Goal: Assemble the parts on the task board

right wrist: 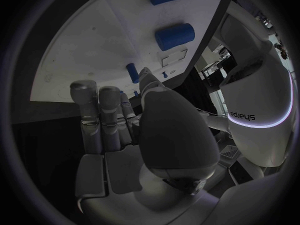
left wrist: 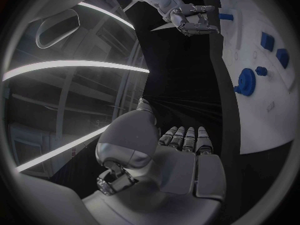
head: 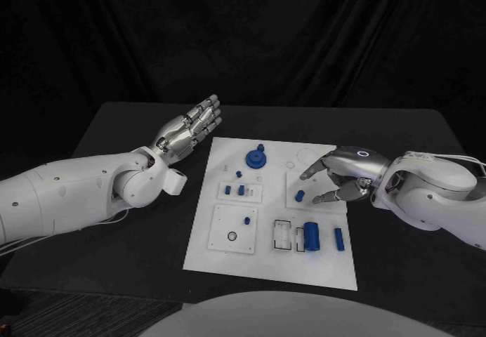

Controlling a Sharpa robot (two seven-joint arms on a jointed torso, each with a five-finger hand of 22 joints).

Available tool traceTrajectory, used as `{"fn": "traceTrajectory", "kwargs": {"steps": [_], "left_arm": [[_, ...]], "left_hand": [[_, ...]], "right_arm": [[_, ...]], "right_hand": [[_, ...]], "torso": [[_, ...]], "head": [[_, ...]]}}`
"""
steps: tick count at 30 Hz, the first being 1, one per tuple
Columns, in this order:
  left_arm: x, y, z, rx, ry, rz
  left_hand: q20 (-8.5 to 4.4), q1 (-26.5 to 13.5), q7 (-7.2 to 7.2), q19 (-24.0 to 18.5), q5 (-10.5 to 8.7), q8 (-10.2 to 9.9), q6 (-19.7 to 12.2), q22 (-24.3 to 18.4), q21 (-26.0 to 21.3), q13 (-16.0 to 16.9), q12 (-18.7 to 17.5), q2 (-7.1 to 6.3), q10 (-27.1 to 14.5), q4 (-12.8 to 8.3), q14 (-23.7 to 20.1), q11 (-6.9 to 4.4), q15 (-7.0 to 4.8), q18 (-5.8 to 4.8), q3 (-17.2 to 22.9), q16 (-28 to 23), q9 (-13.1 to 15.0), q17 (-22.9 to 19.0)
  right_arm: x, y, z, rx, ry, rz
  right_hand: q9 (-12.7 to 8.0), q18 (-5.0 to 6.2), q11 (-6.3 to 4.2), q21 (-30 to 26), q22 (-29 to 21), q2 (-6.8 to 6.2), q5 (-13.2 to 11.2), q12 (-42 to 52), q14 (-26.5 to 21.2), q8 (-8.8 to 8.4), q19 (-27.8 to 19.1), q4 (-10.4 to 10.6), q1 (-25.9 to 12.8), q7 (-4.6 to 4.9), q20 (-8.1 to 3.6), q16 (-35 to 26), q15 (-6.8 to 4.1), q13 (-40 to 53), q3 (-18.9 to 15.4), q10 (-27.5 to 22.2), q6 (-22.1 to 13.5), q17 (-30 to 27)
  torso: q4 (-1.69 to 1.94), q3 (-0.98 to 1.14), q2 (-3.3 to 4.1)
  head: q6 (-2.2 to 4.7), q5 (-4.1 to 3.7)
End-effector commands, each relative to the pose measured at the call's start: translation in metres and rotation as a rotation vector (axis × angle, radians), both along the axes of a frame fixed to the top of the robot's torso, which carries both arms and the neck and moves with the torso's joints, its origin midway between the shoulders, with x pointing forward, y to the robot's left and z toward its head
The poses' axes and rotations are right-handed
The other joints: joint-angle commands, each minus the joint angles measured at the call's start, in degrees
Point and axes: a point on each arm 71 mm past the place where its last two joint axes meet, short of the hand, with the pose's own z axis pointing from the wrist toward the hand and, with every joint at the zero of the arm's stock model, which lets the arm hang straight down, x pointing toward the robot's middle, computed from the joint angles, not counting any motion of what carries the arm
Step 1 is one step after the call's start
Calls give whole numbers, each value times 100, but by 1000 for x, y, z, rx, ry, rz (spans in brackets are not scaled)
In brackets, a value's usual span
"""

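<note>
The white task board (head: 265, 254) lies mid-table with blue parts on it. A blue gear (head: 257, 159) stands near its far edge, and a thick blue cylinder (head: 312, 236) lies beside a slim blue bar (head: 338, 239) near the front right. My right hand (head: 340, 177) hovers over the board's right side, fingers pointing down and apart, with nothing in them. Its fingertips are well above a small blue peg (head: 300, 196); they do not touch it. My left hand (head: 188, 130) is held flat and open above the table, left of the board.
Small blue pieces (head: 239, 189) sit in a white insert left of the peg. A square insert with a ring (head: 233, 236) lies at the front left. In the left wrist view the gear (left wrist: 245, 81) lies beyond my left hand (left wrist: 184, 145). Black table (head: 132, 239) surrounds the board.
</note>
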Motion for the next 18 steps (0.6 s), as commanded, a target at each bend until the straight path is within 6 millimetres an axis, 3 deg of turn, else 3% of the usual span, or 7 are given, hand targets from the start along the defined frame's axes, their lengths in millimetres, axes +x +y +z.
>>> {"fn": "traceTrajectory", "kwargs": {"steps": [1,3,7,18], "left_arm": [[-1,1,9,-59,-113,32],[-1,1,9,-61,-114,32],[-1,1,9,-63,-119,33],[-2,3,8,-66,-125,37]], "left_hand": [[-96,-69,1,-6,52,-21,10,-5,-19,-5,-17,1,-6,-5,-3,-9,-185,-66,-27,-20,-4,-6],[-237,-77,40,-6,82,-22,6,-5,-19,-5,-17,23,-6,-5,-3,-22,-271,-118,-14,-20,-5,-6],[-358,-92,113,-6,90,-22,6,-5,-19,-5,-17,96,-6,-3,-3,-2,-315,-193,16,-20,-5,-6],[-375,-104,196,-6,95,-22,6,-5,-19,-5,-17,197,-6,-4,-3,70,-270,-258,55,-20,-5,-6]], "right_arm": [[1,2,-4,-19,21,-10],[1,3,-6,-21,25,-8],[2,7,-9,-23,31,-5],[3,16,-20,-22,47,13]], "right_hand": [[-3,-55,-15,-19,476,68,57,11,31,-18,26,-39,111,51,-12,-29,-12,-9,68,71,-2,-6],[0,-54,-23,-19,477,99,97,18,36,-11,27,-68,157,64,-17,-28,-16,-7,87,111,30,4],[3,-52,-50,-25,479,166,151,32,44,-5,31,-147,222,100,-32,-45,-36,-4,109,247,64,6],[13,-62,-50,3,494,290,256,28,76,40,53,-335,294,164,-48,-42,-46,-6,132,527,219,57]], "torso": [[0,-3,4],[-6,-1,4],[-7,-1,3],[8,-2,-9]], "head": [[-1,7],[-1,13],[-1,4],[-1,-44]]}}
